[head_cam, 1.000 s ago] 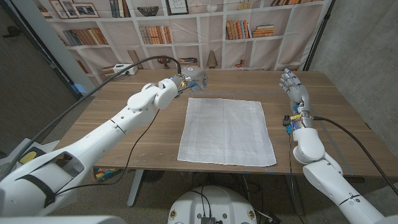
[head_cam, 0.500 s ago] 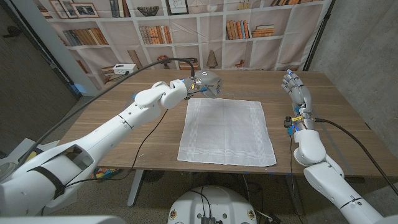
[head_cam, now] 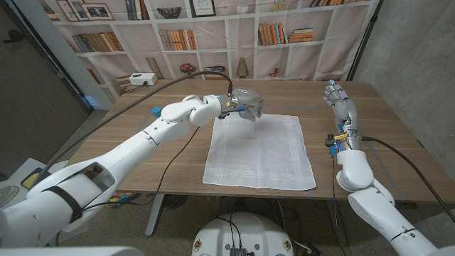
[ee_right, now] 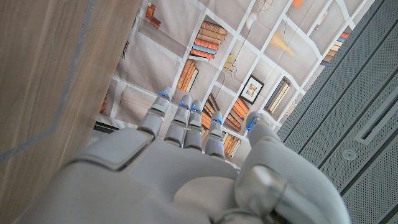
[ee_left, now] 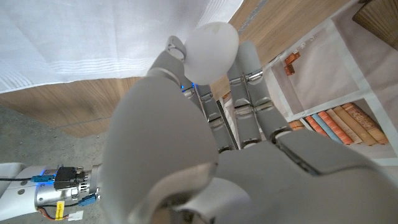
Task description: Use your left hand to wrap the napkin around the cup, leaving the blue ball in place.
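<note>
A white napkin [head_cam: 259, 151] lies spread flat on the wooden table [head_cam: 156, 149]; its hem shows in the left wrist view [ee_left: 93, 50]. My left hand [head_cam: 246, 104] hovers over the napkin's far left corner, its fingers curled around what looks like a small clear cup [head_cam: 252, 116], which is hard to make out. Beside my left forearm sits a small blue spot [head_cam: 154, 111]; I cannot tell whether it is the ball. At the table's right edge my right hand [head_cam: 339, 102] stands upright with its fingers apart and nothing in it [ee_right: 186, 155].
Black cables run over the table's far left part [head_cam: 178, 75]. A bookshelf backdrop [head_cam: 213, 28] stands behind the table. Bare wood [head_cam: 377, 135] lies to the right of the napkin.
My left hand has moved to the right, from beyond the napkin's far left corner to above that corner, with its grip unchanged. The right hand has stayed still.
</note>
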Action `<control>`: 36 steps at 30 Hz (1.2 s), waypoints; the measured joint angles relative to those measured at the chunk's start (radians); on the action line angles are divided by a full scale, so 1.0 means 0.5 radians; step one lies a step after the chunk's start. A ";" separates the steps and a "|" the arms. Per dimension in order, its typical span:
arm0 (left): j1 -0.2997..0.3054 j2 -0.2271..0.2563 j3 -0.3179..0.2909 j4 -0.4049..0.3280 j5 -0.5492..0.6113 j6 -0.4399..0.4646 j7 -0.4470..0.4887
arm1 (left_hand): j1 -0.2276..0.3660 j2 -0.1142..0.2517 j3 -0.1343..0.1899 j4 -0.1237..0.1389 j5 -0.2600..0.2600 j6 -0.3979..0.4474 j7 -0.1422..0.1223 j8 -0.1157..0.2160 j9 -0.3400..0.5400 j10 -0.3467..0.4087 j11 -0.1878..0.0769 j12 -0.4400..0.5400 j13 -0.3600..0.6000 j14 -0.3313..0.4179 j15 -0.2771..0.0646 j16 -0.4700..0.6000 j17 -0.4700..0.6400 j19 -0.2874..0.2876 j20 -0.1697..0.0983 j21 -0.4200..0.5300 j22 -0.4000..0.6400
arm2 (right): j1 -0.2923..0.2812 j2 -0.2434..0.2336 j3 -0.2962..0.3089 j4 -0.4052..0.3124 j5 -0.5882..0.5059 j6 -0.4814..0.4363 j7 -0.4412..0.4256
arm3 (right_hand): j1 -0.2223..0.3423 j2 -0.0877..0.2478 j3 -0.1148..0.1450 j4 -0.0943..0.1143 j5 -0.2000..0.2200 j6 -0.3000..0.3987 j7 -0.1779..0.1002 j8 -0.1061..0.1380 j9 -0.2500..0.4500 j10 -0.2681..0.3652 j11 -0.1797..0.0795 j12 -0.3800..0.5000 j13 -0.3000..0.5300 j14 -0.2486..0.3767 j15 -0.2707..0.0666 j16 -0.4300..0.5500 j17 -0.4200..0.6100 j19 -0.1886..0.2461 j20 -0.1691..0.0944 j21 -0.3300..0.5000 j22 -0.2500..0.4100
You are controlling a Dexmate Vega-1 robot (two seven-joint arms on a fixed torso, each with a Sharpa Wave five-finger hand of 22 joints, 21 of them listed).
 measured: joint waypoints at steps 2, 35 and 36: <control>-0.006 -0.015 0.014 0.024 -0.006 -0.023 -0.014 | 0.000 0.000 0.000 0.000 -0.001 0.000 0.000 0.000 -0.001 0.000 0.005 -0.001 0.000 0.000 0.000 0.000 0.001 0.000 0.000 0.010 -0.001 | -0.003 0.000 0.001 -0.003 -0.002 0.001 -0.003 | 0.000 0.000 0.000 0.000 0.000 0.000 0.000 0.000 0.000 0.000 0.000 0.000 0.000 0.000 0.000 0.000 0.000 0.000 0.000 0.000 0.000; -0.020 -0.142 0.133 0.267 -0.082 -0.148 -0.208 | 0.000 0.000 0.044 0.006 0.001 0.004 0.005 -0.029 0.023 0.008 0.006 -0.012 0.000 0.000 0.000 -0.023 0.028 -0.040 0.004 0.083 -0.083 | -0.025 0.006 0.007 -0.001 -0.007 0.020 -0.008 | 0.000 0.000 -0.008 -0.008 0.000 0.000 0.000 0.000 0.000 0.011 0.003 0.000 0.000 0.000 0.000 0.000 0.000 0.000 0.000 0.000 0.000; -0.020 -0.143 0.135 0.269 -0.082 -0.146 -0.212 | 0.000 0.000 0.044 0.006 0.001 0.004 0.004 -0.029 0.023 0.008 0.006 -0.012 0.000 0.000 0.000 -0.030 0.028 -0.039 0.004 0.087 -0.088 | -0.025 0.006 0.007 0.000 -0.007 0.021 -0.008 | 0.000 0.000 -0.008 -0.008 0.000 0.000 0.000 0.000 0.000 0.011 0.003 0.000 0.000 0.000 0.000 0.000 0.000 0.000 0.000 0.000 0.000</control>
